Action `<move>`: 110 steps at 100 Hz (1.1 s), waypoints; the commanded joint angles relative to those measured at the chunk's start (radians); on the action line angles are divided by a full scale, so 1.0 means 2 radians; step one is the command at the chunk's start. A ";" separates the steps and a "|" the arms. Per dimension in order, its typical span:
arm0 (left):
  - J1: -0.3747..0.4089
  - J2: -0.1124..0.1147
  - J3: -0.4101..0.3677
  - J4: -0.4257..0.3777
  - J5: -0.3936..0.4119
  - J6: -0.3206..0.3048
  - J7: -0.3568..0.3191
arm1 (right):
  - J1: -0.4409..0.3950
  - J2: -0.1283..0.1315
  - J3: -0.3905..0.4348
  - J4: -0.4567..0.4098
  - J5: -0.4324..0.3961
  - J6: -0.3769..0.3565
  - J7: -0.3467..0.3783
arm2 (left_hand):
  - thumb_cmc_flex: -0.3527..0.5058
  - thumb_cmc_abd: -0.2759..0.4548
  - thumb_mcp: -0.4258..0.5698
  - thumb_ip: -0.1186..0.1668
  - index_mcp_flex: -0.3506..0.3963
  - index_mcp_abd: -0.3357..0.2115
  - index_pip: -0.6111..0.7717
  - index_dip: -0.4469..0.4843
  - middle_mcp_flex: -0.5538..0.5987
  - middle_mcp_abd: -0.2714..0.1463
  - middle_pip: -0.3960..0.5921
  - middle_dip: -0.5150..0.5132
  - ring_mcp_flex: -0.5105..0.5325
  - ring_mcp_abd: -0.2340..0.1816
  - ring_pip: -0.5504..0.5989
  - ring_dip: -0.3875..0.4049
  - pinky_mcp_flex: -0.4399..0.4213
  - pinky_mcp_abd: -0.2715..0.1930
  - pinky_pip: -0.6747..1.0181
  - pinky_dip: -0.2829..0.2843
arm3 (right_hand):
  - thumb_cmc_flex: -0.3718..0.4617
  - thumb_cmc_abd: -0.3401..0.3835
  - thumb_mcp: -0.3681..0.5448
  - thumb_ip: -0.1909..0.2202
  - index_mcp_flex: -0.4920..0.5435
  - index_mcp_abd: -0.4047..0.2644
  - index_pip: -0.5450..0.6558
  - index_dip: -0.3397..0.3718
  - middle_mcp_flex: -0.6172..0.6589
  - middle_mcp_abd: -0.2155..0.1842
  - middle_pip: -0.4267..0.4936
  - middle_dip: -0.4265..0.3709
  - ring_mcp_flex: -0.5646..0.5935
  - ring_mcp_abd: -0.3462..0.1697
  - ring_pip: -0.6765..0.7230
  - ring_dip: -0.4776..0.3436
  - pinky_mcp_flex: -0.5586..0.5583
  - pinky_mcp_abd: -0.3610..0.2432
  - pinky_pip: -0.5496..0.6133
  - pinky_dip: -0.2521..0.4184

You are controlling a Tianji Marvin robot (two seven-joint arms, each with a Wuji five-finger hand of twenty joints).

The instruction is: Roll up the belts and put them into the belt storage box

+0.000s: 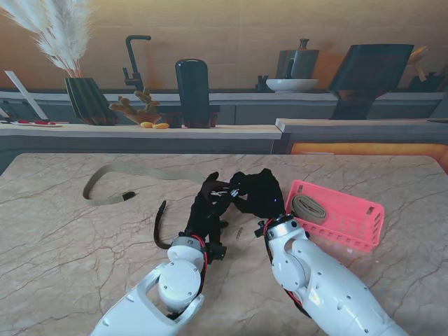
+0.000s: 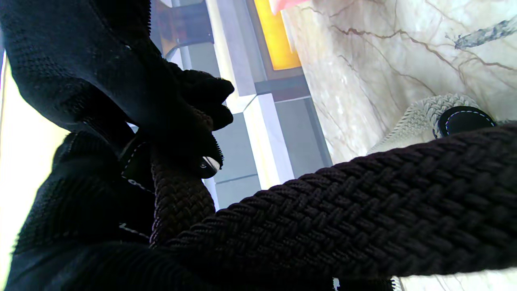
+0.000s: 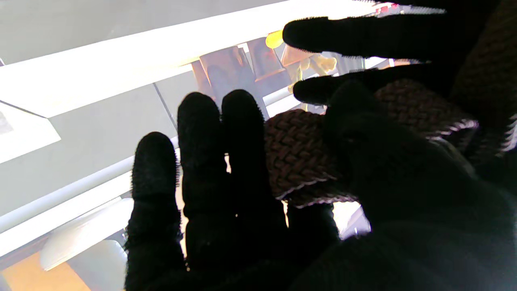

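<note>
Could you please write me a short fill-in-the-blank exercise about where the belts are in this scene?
1. A rolled beige belt already lies inside the ____ storage box.
2. The dark braided belt is held between the left hand and the right hand, and its loose end trails on the table toward the robot's ____.
3. A second beige belt lies unrolled on the ____ table, touched by neither hand.

Missing words: pink; left; marble

Both gloved hands meet above mid-table, left hand (image 1: pixel 208 203) and right hand (image 1: pixel 255 192) apparently gripping, fingers curled.
</note>
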 commanded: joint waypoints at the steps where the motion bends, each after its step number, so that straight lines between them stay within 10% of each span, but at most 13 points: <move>1: 0.000 -0.011 0.006 0.007 -0.015 -0.005 0.008 | 0.003 -0.003 -0.007 -0.006 -0.001 -0.006 -0.001 | -0.016 0.011 -0.015 -0.011 -0.002 -0.017 -0.045 -0.004 -0.019 -0.019 -0.020 -0.013 -0.016 -0.029 -0.014 -0.010 -0.010 -0.018 -0.016 -0.013 | 0.033 0.024 0.032 0.021 0.049 -0.020 0.050 0.004 0.013 0.015 0.015 0.002 0.028 -0.004 0.015 0.004 0.004 0.018 0.020 -0.011; 29: -0.013 -0.023 0.019 0.029 -0.017 -0.041 0.029 | 0.006 -0.007 -0.026 0.000 0.010 -0.029 0.008 | 0.002 0.006 -0.028 -0.010 -0.005 -0.035 -0.104 0.015 -0.018 -0.039 -0.031 -0.019 -0.016 -0.070 -0.035 -0.028 -0.002 -0.062 -0.034 -0.024 | 0.033 0.015 0.038 0.022 0.056 -0.012 0.051 0.000 0.021 0.020 0.015 0.000 0.037 0.001 0.018 0.002 0.007 0.023 0.026 -0.017; 35: -0.012 -0.024 0.018 0.026 -0.018 -0.046 0.037 | 0.007 -0.005 -0.030 0.001 0.008 -0.037 0.013 | -0.027 -0.031 0.119 -0.018 -0.004 -0.036 -0.103 0.008 -0.016 -0.041 -0.015 -0.015 -0.007 -0.075 -0.030 -0.036 0.013 -0.072 -0.025 -0.017 | 0.033 0.013 0.040 0.022 0.056 -0.011 0.050 -0.001 0.023 0.020 0.015 0.000 0.038 0.001 0.019 0.002 0.006 0.024 0.027 -0.018; 59: -0.007 -0.028 0.013 0.013 -0.005 -0.059 0.065 | 0.018 -0.010 -0.051 0.016 0.032 -0.053 0.043 | 0.080 0.010 0.245 -0.009 -0.004 -0.021 -0.053 0.101 0.031 -0.048 0.069 0.011 0.070 -0.079 0.023 -0.053 0.095 -0.108 0.019 0.002 | 0.035 0.008 0.044 0.023 0.058 0.001 0.048 -0.005 0.022 0.027 0.013 -0.003 0.035 0.009 0.017 -0.001 0.000 0.029 0.030 -0.022; 79: -0.002 -0.029 0.005 -0.001 -0.009 -0.067 0.076 | 0.019 -0.012 -0.060 0.018 0.061 -0.062 0.087 | 0.337 0.127 0.044 -0.028 0.005 -0.022 0.150 0.036 0.082 -0.057 0.087 0.033 0.114 -0.079 0.046 -0.049 0.125 -0.107 0.032 0.006 | 0.003 0.007 0.013 0.024 0.031 -0.006 0.031 0.008 -0.022 0.029 0.005 0.006 -0.005 0.018 -0.005 -0.007 -0.025 0.033 0.021 -0.028; 87: 0.000 -0.027 0.001 -0.004 -0.010 -0.068 0.077 | 0.012 -0.010 -0.055 0.007 0.077 -0.055 0.111 | 0.342 0.110 0.099 -0.046 -0.004 -0.027 0.271 0.086 0.133 -0.051 0.066 0.071 0.144 -0.071 0.065 -0.041 0.149 -0.098 0.045 0.009 | -0.017 0.013 -0.004 0.027 0.004 0.004 0.010 0.020 -0.056 0.035 0.000 0.012 -0.026 0.018 -0.019 -0.009 -0.039 0.033 0.009 -0.032; 110: -0.001 -0.031 -0.001 0.001 -0.026 -0.068 0.081 | -0.005 -0.016 -0.040 -0.011 0.114 -0.060 0.123 | 0.342 0.124 0.061 -0.052 -0.019 -0.033 0.370 0.083 0.175 -0.049 0.054 0.079 0.180 -0.069 0.068 -0.043 0.182 -0.097 0.052 0.006 | 0.026 0.055 0.011 0.025 0.026 -0.034 0.036 0.048 -0.012 0.007 0.020 0.017 0.015 -0.010 -0.009 -0.006 -0.033 0.021 0.001 -0.030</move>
